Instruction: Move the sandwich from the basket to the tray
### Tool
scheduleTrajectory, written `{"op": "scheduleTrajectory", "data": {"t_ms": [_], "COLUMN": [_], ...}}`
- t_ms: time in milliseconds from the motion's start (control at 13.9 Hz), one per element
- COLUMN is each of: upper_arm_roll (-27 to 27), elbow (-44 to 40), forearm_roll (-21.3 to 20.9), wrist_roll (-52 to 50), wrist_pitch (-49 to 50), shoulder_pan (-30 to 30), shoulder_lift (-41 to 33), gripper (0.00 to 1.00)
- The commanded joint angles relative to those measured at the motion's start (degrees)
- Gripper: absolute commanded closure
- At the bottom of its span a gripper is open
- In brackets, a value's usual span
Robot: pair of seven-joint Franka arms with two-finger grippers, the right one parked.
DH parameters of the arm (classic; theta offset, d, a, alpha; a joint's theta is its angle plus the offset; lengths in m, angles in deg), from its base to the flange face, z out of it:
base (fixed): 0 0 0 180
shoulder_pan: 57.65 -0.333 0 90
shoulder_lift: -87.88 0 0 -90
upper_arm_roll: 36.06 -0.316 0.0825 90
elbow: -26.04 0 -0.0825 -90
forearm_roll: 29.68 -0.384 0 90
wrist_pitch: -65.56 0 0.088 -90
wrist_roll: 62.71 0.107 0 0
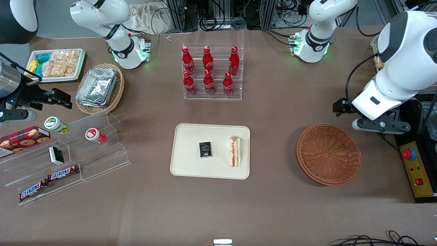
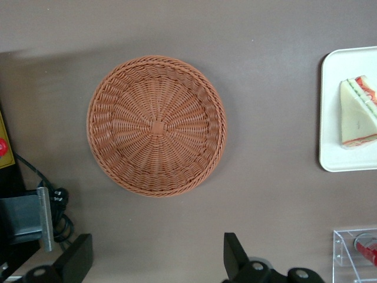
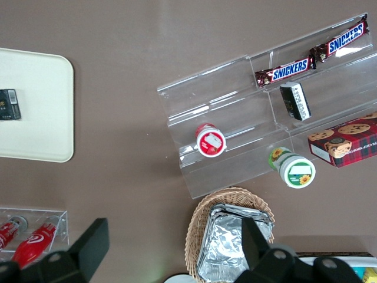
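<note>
Front camera high overhead, wrist cameras downward, sharing tray (image 1: 191, 164)

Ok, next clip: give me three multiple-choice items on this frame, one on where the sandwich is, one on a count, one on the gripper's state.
1. Where is the sandwich?
A. In the basket
B. On the tray, beside a small black box
C. On the bare table

2. How many red bottles stand in the clear rack?
A. Four
B. Six
C. Eight

3. What is the state of the gripper?
A. Shut on the sandwich
B. Shut on nothing
C. Open and holding nothing

Answers:
1. B: the front view shows the wedge lying on the tray next to the black box, while the basket holds nothing.
2. B: two rows of three.
3. C: the left wrist view shows the fingers spread wide apart above the table by the basket, with nothing between them.
</note>
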Motion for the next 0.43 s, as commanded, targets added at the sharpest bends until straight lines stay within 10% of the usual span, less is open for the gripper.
{"op": "scheduleTrajectory", "data": {"t_ms": [0, 361], "upper_arm_roll": [-18.84, -20.81], "elbow": [10.18, 1.46], "forearm_roll": [3.35, 2.99], "wrist_roll": [4.04, 11.68], "wrist_pitch": [-5.55, -0.15], "shoulder_pan": [15.80, 17.68], "shoulder_lift": [-9.05, -2.95], "gripper": [0.00, 0.00]}}
